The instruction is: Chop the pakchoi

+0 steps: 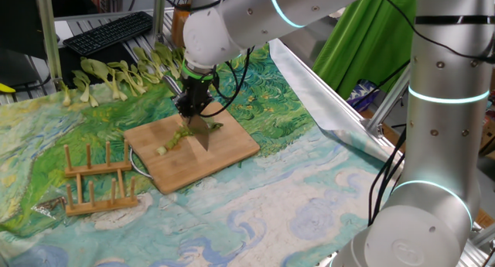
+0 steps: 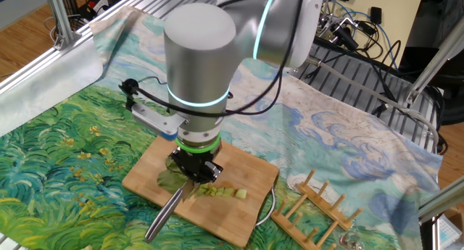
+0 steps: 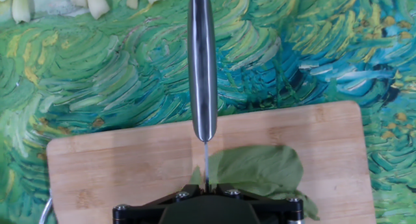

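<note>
The pakchoi lies on the wooden cutting board [image 1: 232, 147]. Its pale stalk is in short cut pieces [image 2: 221, 192] and its dark leaf [image 3: 260, 169] is still whole. My gripper [image 1: 193, 106] stands over the leafy end, shut on a knife. The blade [image 1: 203, 131] reaches down to the board beside the stalk pieces [image 1: 176, 139]. In the hand view the steel handle [image 3: 202, 68] runs away from the gripper [image 3: 207, 188], with the thin blade edge between the leaf and the bare board [image 3: 97, 172]. In the other fixed view the handle [image 2: 165, 214] sticks out past the board's near edge [image 2: 239, 228].
Several whole uncut pakchoi [image 1: 116, 77] lie in a row at the back left of the painted cloth. A wooden dish rack [image 1: 97, 178] stands left of the board, and shows too in the other fixed view [image 2: 319, 206]. A keyboard [image 1: 108, 31] sits behind.
</note>
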